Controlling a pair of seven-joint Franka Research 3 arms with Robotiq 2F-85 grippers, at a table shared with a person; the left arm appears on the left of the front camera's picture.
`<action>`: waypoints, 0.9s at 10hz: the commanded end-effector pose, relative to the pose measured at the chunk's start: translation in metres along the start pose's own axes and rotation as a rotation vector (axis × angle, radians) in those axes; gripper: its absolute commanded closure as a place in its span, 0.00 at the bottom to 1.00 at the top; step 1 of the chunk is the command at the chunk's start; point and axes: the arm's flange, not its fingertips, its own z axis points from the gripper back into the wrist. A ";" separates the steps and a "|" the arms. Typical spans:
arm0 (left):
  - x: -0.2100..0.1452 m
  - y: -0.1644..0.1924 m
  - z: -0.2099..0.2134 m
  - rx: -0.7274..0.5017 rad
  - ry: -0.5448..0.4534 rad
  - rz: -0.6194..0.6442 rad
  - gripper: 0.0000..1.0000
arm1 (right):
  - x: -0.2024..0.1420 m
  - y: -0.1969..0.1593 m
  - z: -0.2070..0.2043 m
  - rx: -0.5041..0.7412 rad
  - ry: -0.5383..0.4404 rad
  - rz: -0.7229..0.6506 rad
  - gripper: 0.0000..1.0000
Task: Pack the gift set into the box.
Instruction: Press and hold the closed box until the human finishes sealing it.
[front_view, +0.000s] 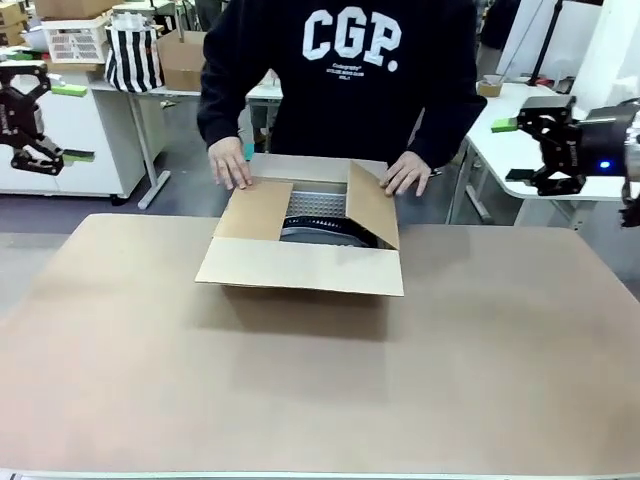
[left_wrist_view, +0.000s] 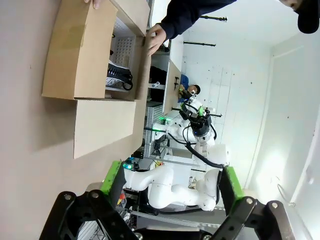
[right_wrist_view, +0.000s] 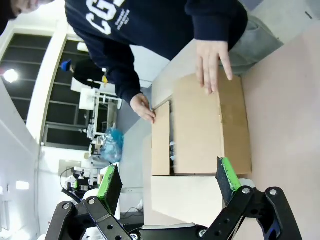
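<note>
The box (front_view: 300, 268), a shallow brown cardboard carton, sits on the tan tabletop (front_view: 320, 390) at its far middle, just in front of a person in a dark sweatshirt with white lettering (front_view: 350, 50) who stands at the far edge. Its top is partly open. The near flap is folded outward and slopes down toward the robot's side. The two side flaps tilt inward over the opening, without meeting. Through the gap between them a pale perforated piece (front_view: 318, 207) shows, with something black and rounded (front_view: 315, 235) in front of it; I cannot tell what these are. The person's right hand (front_view: 230, 163) rests on the box's far corner by one side flap, and the person's left hand (front_view: 405, 172) lies flat at the other far corner. The left gripper (front_view: 65, 122) hangs in the air beyond the tabletop's left side, well apart from the box, its jaws wide apart with nothing between the green pads. The right gripper (front_view: 515, 150) is raised off the right side, likewise well away from the box, jaws apart and empty. Behind the person, a black-and-white striped bag (front_view: 133, 55) and a smaller brown carton (front_view: 182, 58) stand on a white table (front_view: 150, 90).
</note>
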 end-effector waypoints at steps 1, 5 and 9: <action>-0.003 0.001 -0.001 -0.004 -0.012 -0.006 0.00 | 0.004 0.013 0.008 -0.002 0.008 -0.009 0.00; -0.003 0.001 -0.001 -0.004 -0.012 -0.006 0.00 | 0.004 0.013 0.008 -0.002 0.008 -0.009 0.00; -0.003 0.001 -0.001 -0.004 -0.012 -0.006 0.00 | 0.004 0.013 0.008 -0.002 0.008 -0.009 0.00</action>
